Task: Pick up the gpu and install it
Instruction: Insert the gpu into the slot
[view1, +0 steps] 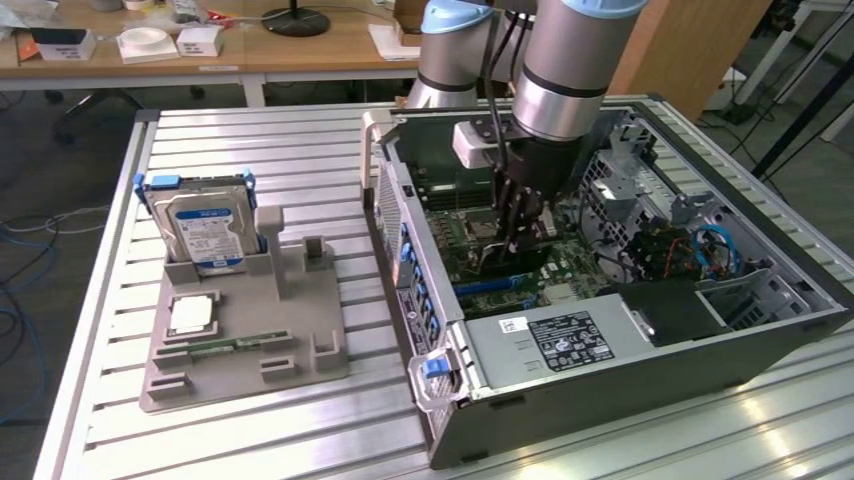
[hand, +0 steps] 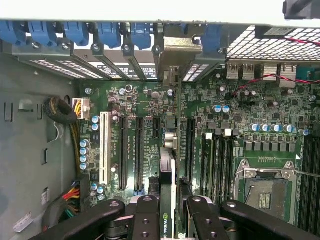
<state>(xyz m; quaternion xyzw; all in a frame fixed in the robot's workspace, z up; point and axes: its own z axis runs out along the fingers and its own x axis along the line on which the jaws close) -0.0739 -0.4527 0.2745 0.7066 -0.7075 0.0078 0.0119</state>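
Inside computer case (view1: 747, 340), gripper (hand: 172, 212) holds gpu (hand: 167, 165).

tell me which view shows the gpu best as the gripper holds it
The wrist view: the gpu stands edge-on between the gripper fingers, bracket end toward the case's rear slots, above the motherboard. In the exterior view the gripper is down inside the computer case, mostly hiding the card.
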